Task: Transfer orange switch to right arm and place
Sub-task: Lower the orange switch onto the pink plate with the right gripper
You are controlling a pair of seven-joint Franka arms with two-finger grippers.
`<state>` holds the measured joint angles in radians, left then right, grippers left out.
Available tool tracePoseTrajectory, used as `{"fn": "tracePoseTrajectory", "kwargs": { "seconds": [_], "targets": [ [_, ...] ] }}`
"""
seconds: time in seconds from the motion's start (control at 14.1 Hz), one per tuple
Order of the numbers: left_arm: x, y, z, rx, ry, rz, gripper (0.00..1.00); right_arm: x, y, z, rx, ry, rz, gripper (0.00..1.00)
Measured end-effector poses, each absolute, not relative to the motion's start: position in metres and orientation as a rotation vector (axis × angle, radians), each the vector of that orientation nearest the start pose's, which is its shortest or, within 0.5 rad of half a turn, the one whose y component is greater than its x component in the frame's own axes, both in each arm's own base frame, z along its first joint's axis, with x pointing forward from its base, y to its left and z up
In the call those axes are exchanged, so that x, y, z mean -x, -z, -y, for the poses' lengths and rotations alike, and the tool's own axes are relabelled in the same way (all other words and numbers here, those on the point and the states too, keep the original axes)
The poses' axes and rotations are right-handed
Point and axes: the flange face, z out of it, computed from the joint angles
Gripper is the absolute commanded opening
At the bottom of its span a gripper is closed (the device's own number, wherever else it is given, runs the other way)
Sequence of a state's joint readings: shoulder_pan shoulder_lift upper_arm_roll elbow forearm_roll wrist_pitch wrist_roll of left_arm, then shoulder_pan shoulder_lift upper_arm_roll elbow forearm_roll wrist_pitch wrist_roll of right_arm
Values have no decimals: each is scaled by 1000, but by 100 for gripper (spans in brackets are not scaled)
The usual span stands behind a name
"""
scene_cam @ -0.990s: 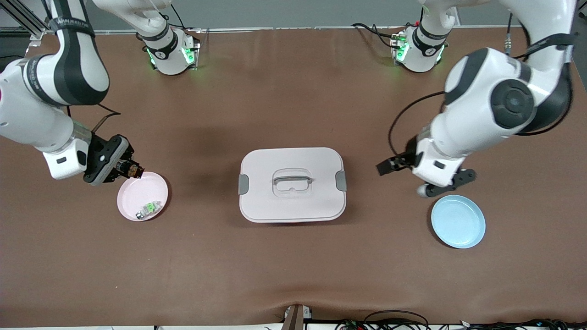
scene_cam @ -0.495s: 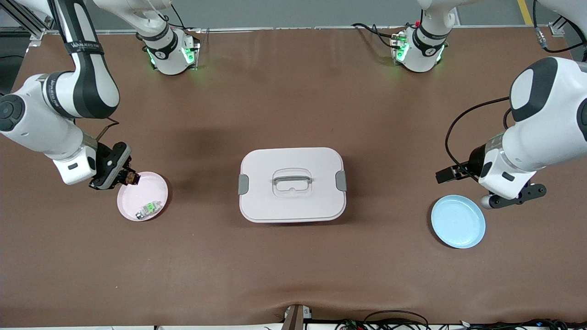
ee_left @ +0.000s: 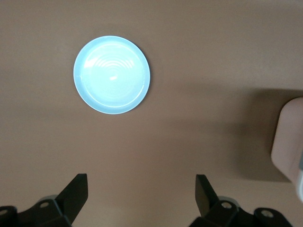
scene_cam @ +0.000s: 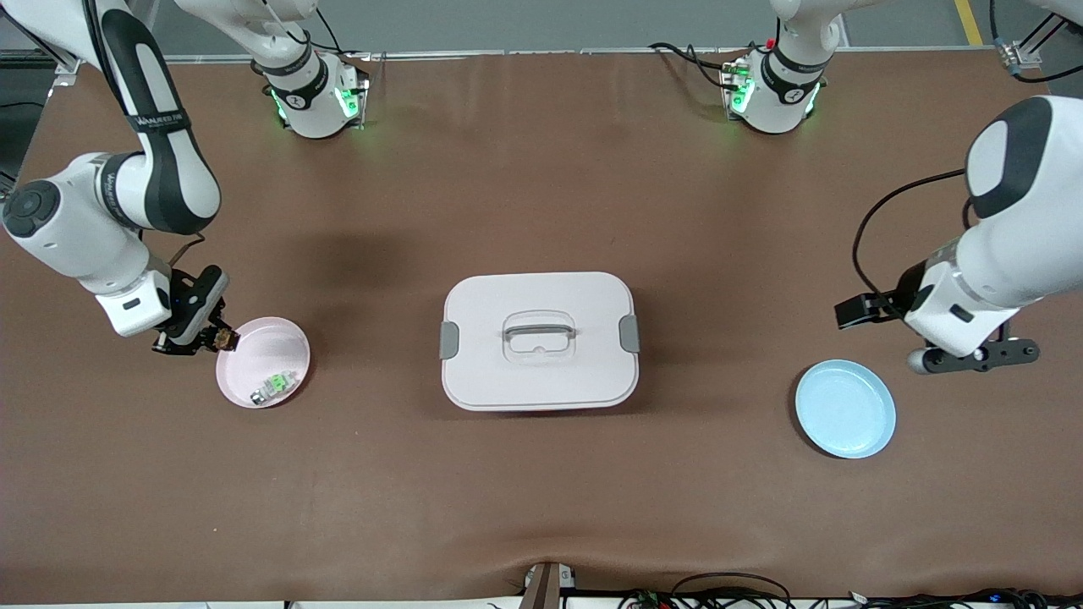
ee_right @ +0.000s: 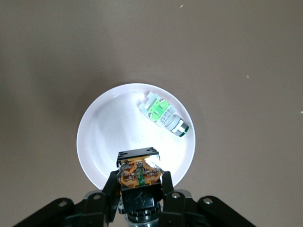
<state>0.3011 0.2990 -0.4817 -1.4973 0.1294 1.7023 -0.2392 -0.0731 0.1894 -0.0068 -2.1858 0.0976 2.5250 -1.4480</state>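
No brand or label can be read on the parts; the writing on the right arm's (scene_cam: 127,211) band is too small to read. The right gripper (scene_cam: 222,339) is clamped on the orange switch (ee_right: 139,173), over the rim of the pink plate (scene_cam: 245,372). The green-and-silver part (ee_right: 164,114) lies in this plate, apart from the switch. The left gripper (ee_left: 142,195) has its fingers spread wide and holds nothing, above the bare table just beside the blue plate (ee_left: 112,74). The lidded box (scene_cam: 539,340) lies between the two grippers.

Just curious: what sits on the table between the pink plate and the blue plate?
A pale lidded box with a grey handle, seen in the front view between pink plate and blue plate.
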Motion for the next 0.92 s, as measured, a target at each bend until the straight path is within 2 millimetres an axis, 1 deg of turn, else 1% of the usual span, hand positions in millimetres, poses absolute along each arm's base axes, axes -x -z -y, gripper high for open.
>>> {"fn": "tracePoseTrajectory", "kwargs": {
  "seconds": [0.21, 0.42, 0.64, 0.92],
  "targets": [
    [-628, -515, 46, 3131, -84, -11, 100, -566, -296, 43, 2554, 260, 1937, 0],
    [-618, -529, 30, 3117, -53, 14, 100, -562, -274, 44, 2522, 239, 1975, 0],
    [-610, -540, 32, 3104, -28, 13, 100, -561, -261, 44, 2513, 225, 1967, 0],
    [-603, -550, 28, 3095, -8, 31, 100, -550, -242, 48, 2488, 284, 1938, 0]
  ]
}}
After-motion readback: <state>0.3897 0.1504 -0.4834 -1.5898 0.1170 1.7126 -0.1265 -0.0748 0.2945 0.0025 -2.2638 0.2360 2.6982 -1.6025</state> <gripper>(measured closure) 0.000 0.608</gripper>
